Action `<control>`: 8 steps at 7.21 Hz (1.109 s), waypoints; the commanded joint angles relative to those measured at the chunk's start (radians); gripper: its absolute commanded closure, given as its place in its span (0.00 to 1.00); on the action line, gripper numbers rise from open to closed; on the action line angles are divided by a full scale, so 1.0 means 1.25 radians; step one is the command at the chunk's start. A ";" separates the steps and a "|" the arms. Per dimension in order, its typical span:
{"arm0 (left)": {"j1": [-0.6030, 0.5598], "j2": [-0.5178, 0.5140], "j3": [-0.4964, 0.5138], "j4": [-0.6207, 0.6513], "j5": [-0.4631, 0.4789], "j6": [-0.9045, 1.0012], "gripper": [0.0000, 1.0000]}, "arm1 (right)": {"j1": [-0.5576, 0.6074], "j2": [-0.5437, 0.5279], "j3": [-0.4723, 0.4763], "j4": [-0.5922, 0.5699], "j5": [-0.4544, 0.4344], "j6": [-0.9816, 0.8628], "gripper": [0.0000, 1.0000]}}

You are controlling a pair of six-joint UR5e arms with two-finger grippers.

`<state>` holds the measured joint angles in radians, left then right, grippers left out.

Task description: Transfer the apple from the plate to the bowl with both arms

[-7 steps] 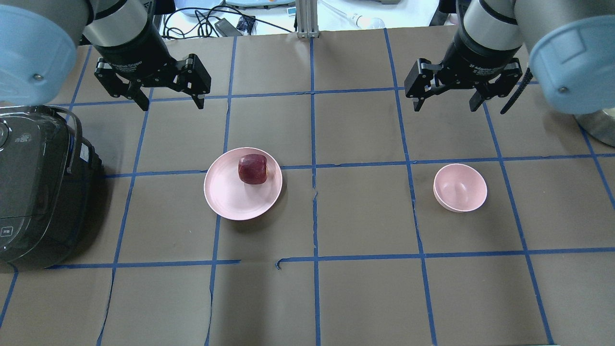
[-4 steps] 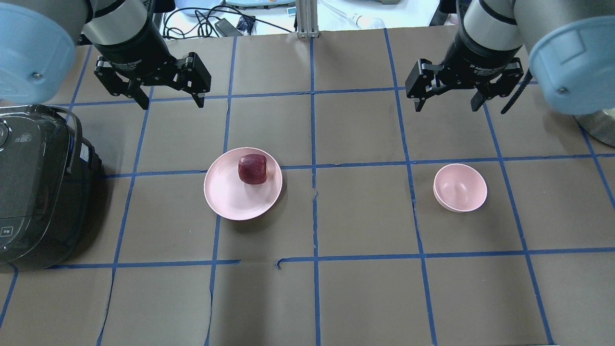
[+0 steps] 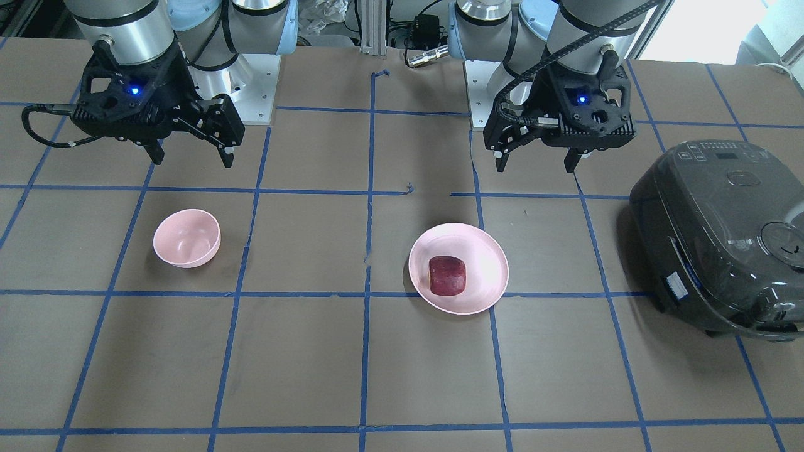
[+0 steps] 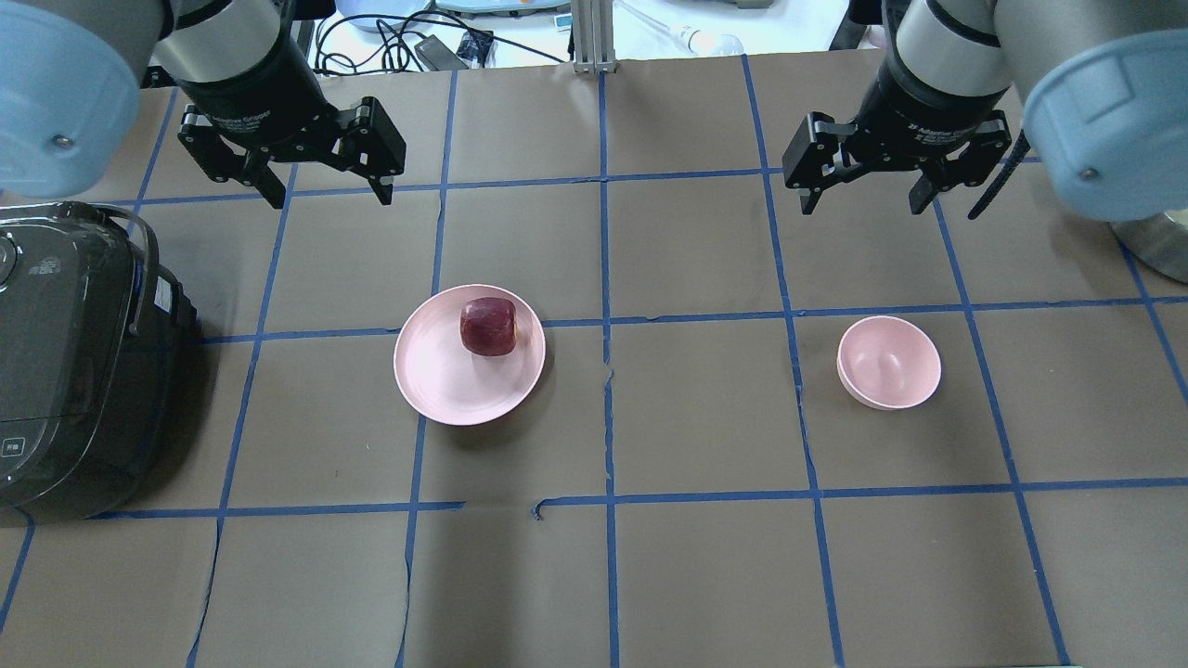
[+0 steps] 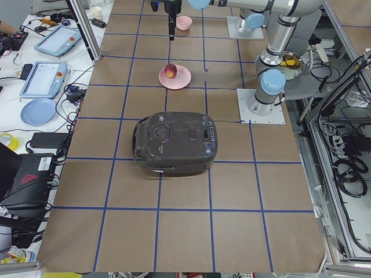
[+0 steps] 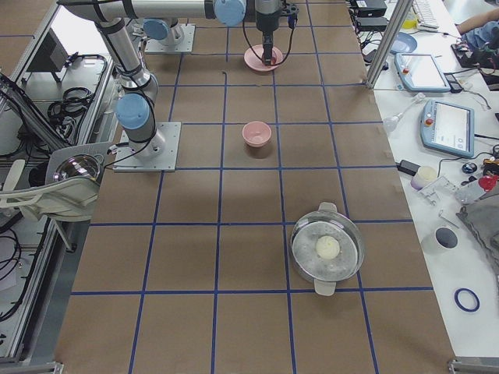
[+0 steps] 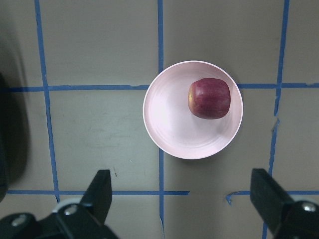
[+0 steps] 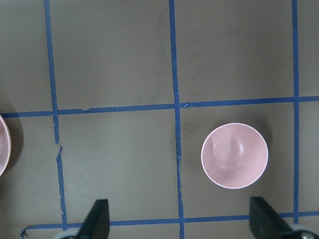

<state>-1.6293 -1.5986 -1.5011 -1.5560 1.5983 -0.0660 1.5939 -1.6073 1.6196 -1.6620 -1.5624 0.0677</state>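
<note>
The dark red apple (image 4: 488,327) sits on the upper right part of the wide pale pink plate (image 4: 436,380), left of the table's middle. It shows in the left wrist view (image 7: 209,98) on the plate (image 7: 169,129) too. The small pink bowl (image 4: 888,362) stands empty on the right; it also shows in the right wrist view (image 8: 234,155). My left gripper (image 4: 327,195) is open and empty, high up and back-left of the plate. My right gripper (image 4: 861,202) is open and empty, high up behind the bowl. In the front-facing view the apple (image 3: 447,275) lies on the plate (image 3: 487,263) and the bowl (image 3: 186,238) lies apart.
A dark grey rice cooker (image 4: 65,362) stands at the left edge, close to the plate. A steel pot (image 6: 327,248) with a white ball in it stands far to the right. Blue tape lines grid the brown table.
The left gripper has barely moved. The right gripper, apple, plate and bowl have stayed where they were.
</note>
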 commanded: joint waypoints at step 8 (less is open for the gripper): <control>0.001 -0.001 0.004 -0.020 -0.005 -0.006 0.00 | -0.001 0.003 -0.001 -0.034 -0.003 0.000 0.00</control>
<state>-1.6285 -1.6030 -1.4965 -1.5784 1.5968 -0.0748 1.5934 -1.6046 1.6192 -1.6853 -1.5662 0.0675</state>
